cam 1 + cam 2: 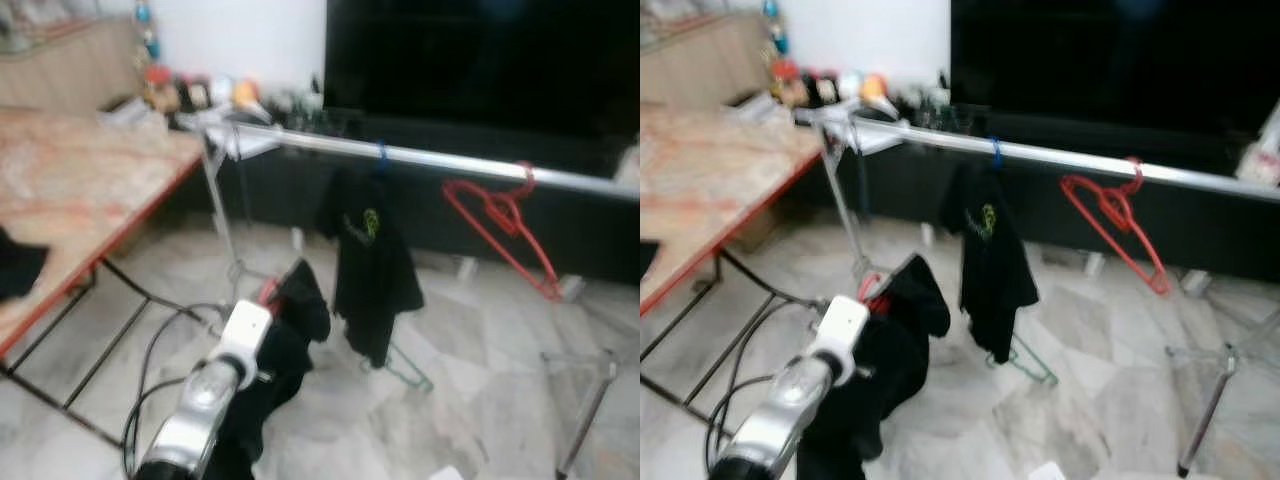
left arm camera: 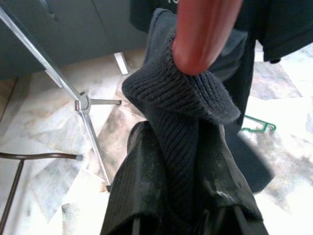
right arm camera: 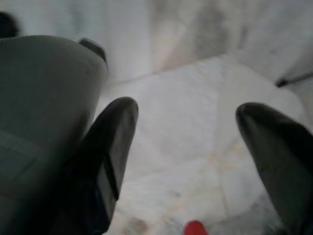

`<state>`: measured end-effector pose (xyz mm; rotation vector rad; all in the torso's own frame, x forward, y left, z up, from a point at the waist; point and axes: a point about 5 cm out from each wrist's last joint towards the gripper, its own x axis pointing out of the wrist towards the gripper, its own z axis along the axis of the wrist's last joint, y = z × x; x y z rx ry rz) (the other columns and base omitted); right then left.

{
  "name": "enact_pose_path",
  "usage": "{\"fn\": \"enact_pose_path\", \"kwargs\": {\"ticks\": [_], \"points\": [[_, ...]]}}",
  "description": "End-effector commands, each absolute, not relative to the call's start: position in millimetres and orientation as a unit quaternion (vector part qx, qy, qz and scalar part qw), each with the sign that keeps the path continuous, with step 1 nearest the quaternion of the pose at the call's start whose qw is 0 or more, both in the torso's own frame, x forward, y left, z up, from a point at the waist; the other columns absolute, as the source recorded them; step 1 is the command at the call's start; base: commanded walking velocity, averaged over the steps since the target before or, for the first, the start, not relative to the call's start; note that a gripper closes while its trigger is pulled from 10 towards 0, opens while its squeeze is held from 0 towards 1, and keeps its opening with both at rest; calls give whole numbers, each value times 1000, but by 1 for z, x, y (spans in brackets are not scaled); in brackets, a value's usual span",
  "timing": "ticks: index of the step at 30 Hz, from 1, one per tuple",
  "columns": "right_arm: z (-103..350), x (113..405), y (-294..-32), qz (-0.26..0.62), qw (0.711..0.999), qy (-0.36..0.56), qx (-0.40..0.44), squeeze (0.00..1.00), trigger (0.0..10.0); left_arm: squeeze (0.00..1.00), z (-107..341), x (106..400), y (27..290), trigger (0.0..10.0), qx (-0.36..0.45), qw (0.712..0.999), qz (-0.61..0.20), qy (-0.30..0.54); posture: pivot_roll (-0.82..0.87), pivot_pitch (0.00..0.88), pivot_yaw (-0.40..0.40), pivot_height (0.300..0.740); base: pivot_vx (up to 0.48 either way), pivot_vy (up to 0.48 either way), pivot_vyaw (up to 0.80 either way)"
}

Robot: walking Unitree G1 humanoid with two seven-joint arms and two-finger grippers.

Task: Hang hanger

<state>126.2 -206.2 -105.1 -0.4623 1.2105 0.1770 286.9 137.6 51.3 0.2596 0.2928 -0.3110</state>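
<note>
Left gripper (image 2: 176, 215) clamping a dark knit garment (image 1: 275, 360) draped over a red hanger (image 2: 203, 29), raised over the marble floor (image 1: 480, 380) at the near left, short of the rail. Garment hanging down beside the silver left arm (image 1: 205, 400), bunching between the black fingers (image 2: 137, 196) in the left wrist view; red hanger end poking out just above the cloth.

Right gripper (image 3: 186, 161) hanging low over the floor, fingers spread wide, gripping nothing; a small red spot (image 3: 194, 228) lying below them, identity unclear.

A green hanger (image 1: 405, 368) lying on the floor beneath the rail.

Clothes rail (image 1: 450, 160) running across the middle, standing on thin metal legs. A black T-shirt (image 1: 372, 265) hanging near the rail's left end on a blue hook (image 1: 381, 153). An empty red hanger (image 1: 505, 225) hooking on toward the right end, tilting.

Wooden table (image 1: 70, 190) standing at far left; clutter along its back edge, too blurred to name. Large dark screen (image 1: 480, 60) behind the rail.
</note>
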Motion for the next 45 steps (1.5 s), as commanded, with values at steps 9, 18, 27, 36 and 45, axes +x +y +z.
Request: {"fn": "enact_pose_path", "kwargs": {"ticks": [9,18,27,36,45], "points": [[-107,122,-201,92,790,569,-209,0,10000,0,63,292,127,10000,126,971,-164,118,-63,0,-12,740,0,-329,-610],[-107,123,-200,93,796,563,-202,0,10000,0,63,293,127,10000,129,971,-162,119,-62,0,-14,740,0,-327,0],[-107,123,-200,92,796,563,-200,0,10000,0,63,294,128,10000,131,971,-157,119,-62,0,-14,740,0,-325,0],[-107,122,-200,96,799,561,-195,0,10000,0,65,298,135,10000,129,978,-117,114,-65,0,-17,740,0,-245,0],[-107,122,-202,97,796,563,-201,0,10000,0,68,298,144,10000,122,982,-108,97,-60,0,-28,740,0,0,0]]}}
